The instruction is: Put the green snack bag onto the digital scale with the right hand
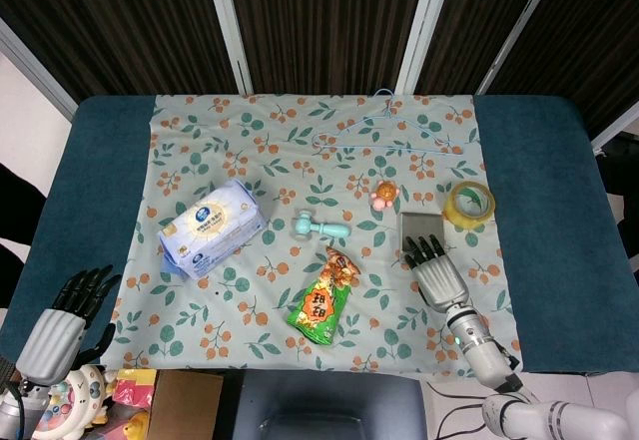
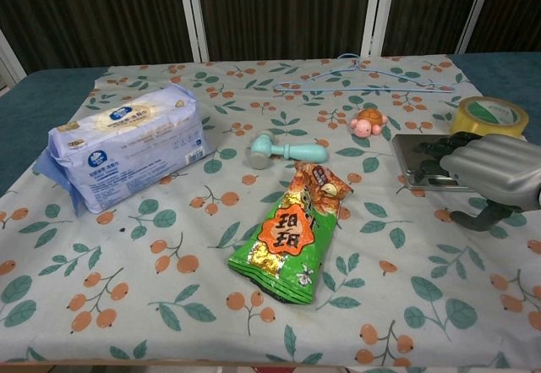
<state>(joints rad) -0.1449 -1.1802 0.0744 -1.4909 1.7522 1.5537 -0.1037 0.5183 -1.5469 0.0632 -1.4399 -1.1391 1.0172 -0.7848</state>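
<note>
The green snack bag (image 1: 321, 298) (image 2: 290, 234) lies flat on the floral cloth near the table's front, its orange top pointing away from me. To its right sits the silver digital scale (image 1: 421, 224) (image 2: 412, 150), bare on top. My right hand (image 1: 436, 274) (image 2: 484, 173) rests palm down at the scale's near edge, to the right of the bag, fingers spread over the scale and holding nothing. At the front left corner, off the cloth, my left hand (image 1: 62, 322) hangs open and empty.
A tissue pack (image 1: 213, 225) lies at the left. A teal toy hammer, an orange turtle toy (image 1: 383, 197), a yellow tape roll (image 1: 469, 204) and a blue hanger (image 1: 384, 131) lie behind the bag and the scale.
</note>
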